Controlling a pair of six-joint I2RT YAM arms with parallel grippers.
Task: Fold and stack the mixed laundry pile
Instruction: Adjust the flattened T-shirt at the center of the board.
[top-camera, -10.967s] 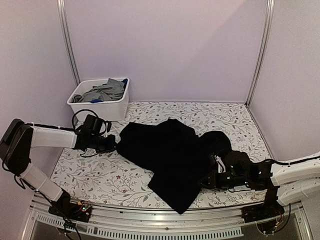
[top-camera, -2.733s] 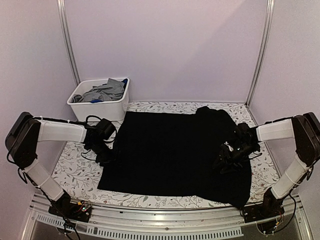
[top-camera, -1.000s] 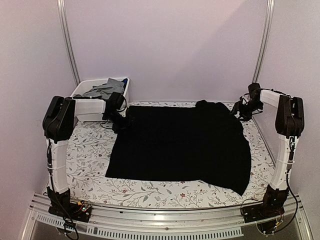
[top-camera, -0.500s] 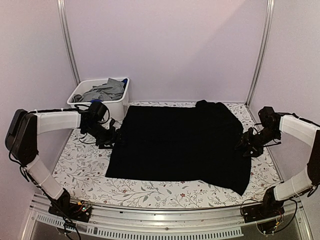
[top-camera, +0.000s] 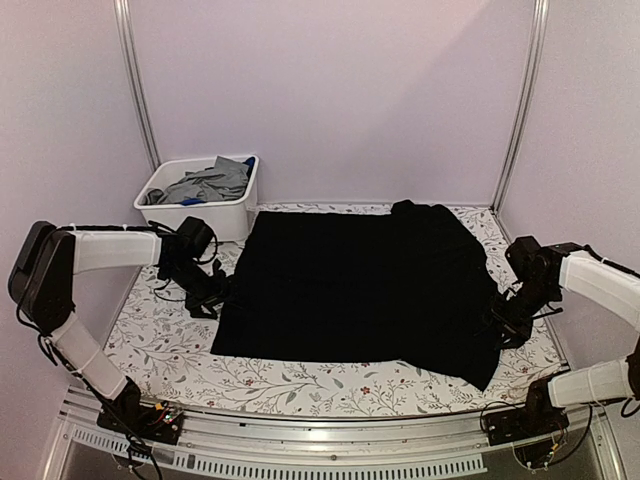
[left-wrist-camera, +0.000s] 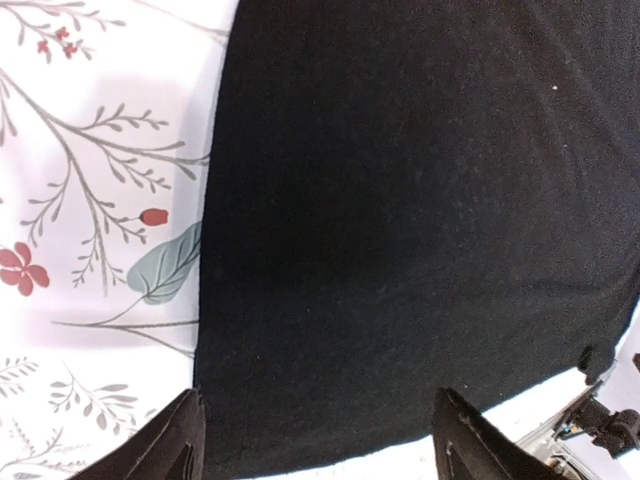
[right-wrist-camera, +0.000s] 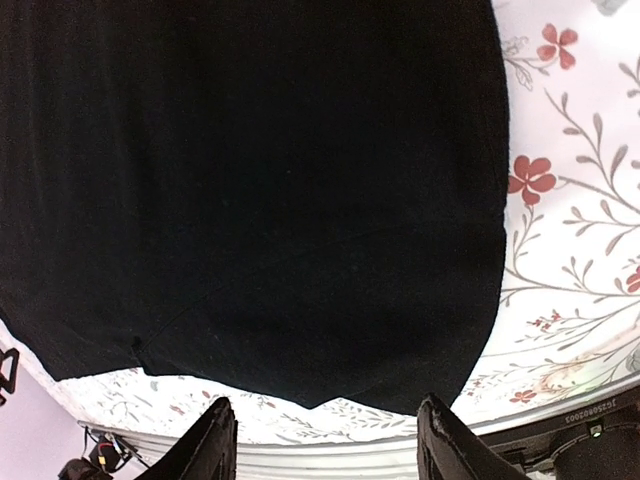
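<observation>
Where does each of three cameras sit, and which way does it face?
Top external: high behind the robot, looking down on the floral table; left gripper, right gripper show.
Left wrist: on the left arm, facing down at an edge of the black cloth T-shirt; own fingertips show.
Right wrist: same, opposite edge.
All share the T-shirt.

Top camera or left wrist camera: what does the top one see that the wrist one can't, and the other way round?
Only the top camera shows the white bin with grey clothes in it, and the whole black T-shirt spread flat. Only the left wrist camera shows the left pincer from up close, its two fingers standing apart and gripping nothing. Both show the black T-shirt's edge lying on the flowery table cover.
</observation>
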